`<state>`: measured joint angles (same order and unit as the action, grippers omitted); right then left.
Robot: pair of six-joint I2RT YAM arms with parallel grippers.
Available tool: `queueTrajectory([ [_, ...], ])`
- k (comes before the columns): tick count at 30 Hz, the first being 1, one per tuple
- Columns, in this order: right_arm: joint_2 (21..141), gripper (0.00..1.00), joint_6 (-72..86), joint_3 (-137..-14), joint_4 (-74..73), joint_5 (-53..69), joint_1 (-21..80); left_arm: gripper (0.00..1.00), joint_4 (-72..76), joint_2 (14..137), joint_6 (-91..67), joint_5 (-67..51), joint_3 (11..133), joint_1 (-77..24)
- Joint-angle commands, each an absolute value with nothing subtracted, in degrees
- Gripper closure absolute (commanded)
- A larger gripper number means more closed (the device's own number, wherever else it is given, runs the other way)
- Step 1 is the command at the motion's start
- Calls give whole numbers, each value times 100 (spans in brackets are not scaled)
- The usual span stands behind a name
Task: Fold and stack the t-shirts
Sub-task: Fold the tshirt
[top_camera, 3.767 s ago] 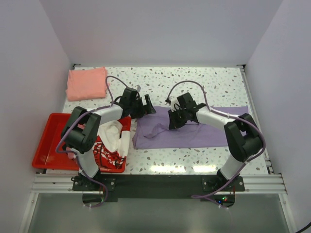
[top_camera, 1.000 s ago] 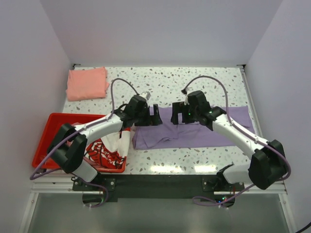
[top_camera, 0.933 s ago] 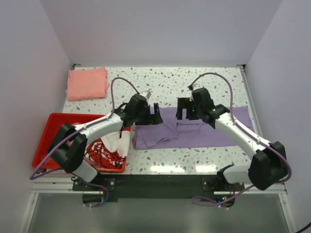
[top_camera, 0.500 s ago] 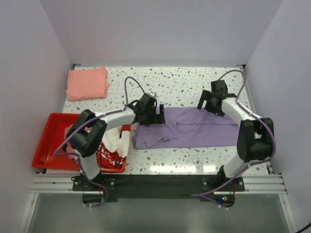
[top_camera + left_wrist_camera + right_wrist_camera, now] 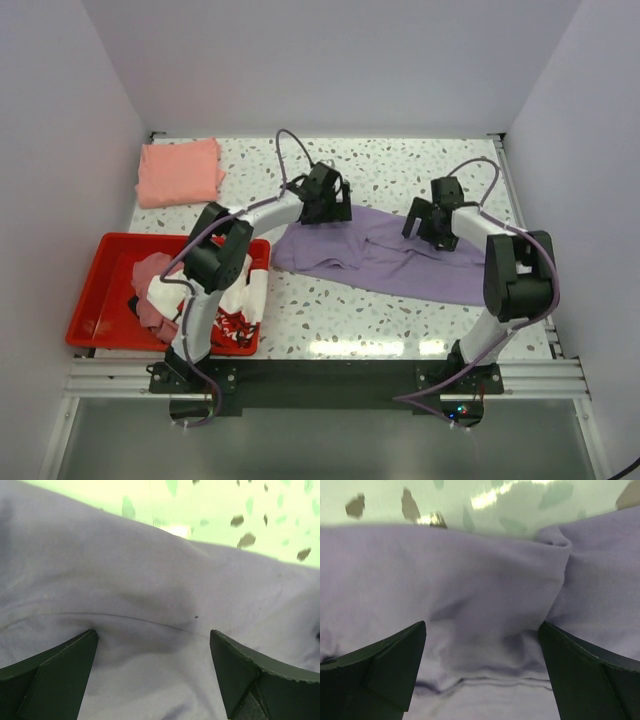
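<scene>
The lavender t-shirt (image 5: 385, 262) lies mid-table (image 5: 400, 165), its long axis running left to right. Its far edge sits directly under both grippers. The left gripper (image 5: 330, 208) hangs over the left part and the right gripper (image 5: 428, 222) over the right, both spread wide, cloth between the jaws.

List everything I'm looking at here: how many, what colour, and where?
lavender t-shirt: one, purple, spread mid-table
salmon-pink t-shirt: one, folded, far left corner
white t-shirt: one, red print, crumpled at the tray's right side
dusty pink t-shirt: one, crumpled in the tray
tray: one, red, near left
table: one, white, speckled
left end effector: one, black, open on the lavender t-shirt
right end effector: one, black, open on it too
</scene>
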<state>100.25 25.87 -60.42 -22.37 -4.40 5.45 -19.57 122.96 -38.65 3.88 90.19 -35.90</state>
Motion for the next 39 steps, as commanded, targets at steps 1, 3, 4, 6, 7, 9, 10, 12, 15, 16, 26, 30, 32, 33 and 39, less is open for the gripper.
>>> queueTrajectory([
  [1,9660,1,2970,-5231,-2303,307,606,0,-2294,13110,-3656,615,9578,-3375],
  [3,9406,1,2997,-4950,-2355,360,825,0,-2425,13446,-3700,361,10237,-3227],
  [4,9291,1,3049,-4679,-2416,360,1105,0,-2574,13734,-3709,308,10457,-3191],
  [6,9037,1,3215,-4300,-2531,404,1483,0,-2628,13947,-3700,272,11002,-3147],
  [7,8948,1,3321,-4176,-2531,456,1712,0,-2611,14105,-3691,264,11134,-3146],
  [9,8763,1,3767,-3764,-2444,614,2414,0,-2610,14255,-3674,115,11486,-3146],
  [10,8615,1,3944,-3649,-2295,694,2913,0,-2593,14378,-3674,71,11583,-3146],
  [12,8526,1,4305,-3481,-2154,913,3312,0,-2514,14493,-3700,-122,11820,-3146],
  [15,8297,1,4412,-3663,-2065,1239,3997,0,-2111,14686,-3770,-421,12023,-3146],
  [16,8210,1,4360,-3769,-2144,1204,4260,0,-1988,14774,-3814,-526,12110,-3146],
  [26,7972,1,3455,-5053,-3207,397,4544,0,199,15389,-5026,-1651,12551,-3234],
  [30,7875,1,3279,-5544,-3524,-298,4500,0,1071,15583,-5483,-1977,12743,-3305],
  [32,7788,1,3226,-5677,-3595,-457,4395,0,1072,15504,-5484,-2013,12919,-3331],
  [33,7744,1,3191,-5782,-3595,-501,4351,0,1081,15408,-5415,-2021,12929,-3331],
  [39,7611,1,2892,-6265,-3621,-668,3973,0,757,13810,-4608,-1749,12394,-3296],
])
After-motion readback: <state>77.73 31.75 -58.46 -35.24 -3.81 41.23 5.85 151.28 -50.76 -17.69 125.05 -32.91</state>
